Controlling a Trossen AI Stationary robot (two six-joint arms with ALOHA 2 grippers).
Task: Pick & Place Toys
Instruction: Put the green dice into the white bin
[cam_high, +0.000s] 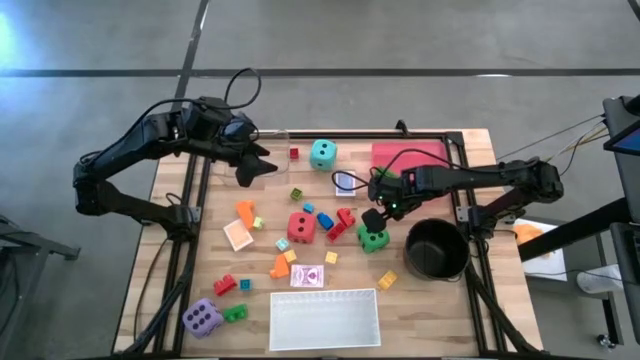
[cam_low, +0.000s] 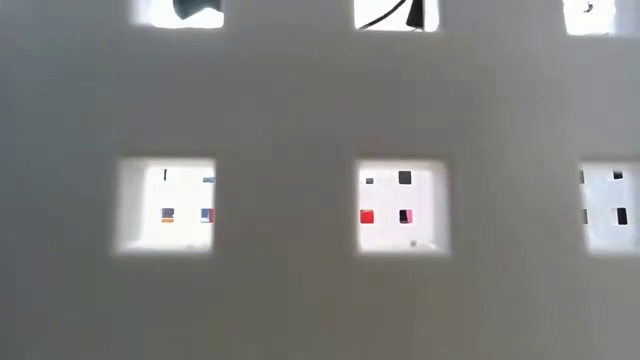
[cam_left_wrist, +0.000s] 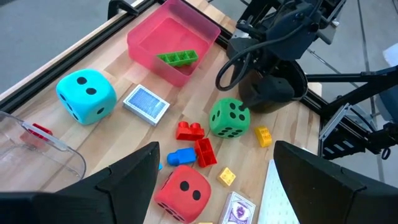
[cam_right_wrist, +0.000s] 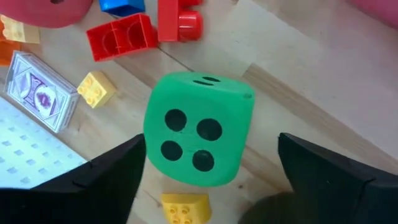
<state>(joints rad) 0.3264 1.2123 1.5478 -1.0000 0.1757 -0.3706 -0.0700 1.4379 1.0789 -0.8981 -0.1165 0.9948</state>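
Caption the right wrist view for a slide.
Open right gripper hovers above the green die, with red blocks beyond on the table.

The green die (cam_high: 374, 238) sits on the desk's right half, four black pips on one visible face. The red die (cam_high: 301, 226) rests mid-desk among red (cam_high: 343, 219), blue (cam_high: 324, 220) and yellow (cam_high: 331, 257) blocks. The teal die (cam_high: 322, 154) lies near the far edge. The purple die (cam_high: 202, 318) sits at the near left corner beside a green block (cam_high: 235, 313). A patterned card (cam_high: 308, 276) lies face-down toward the near edge.
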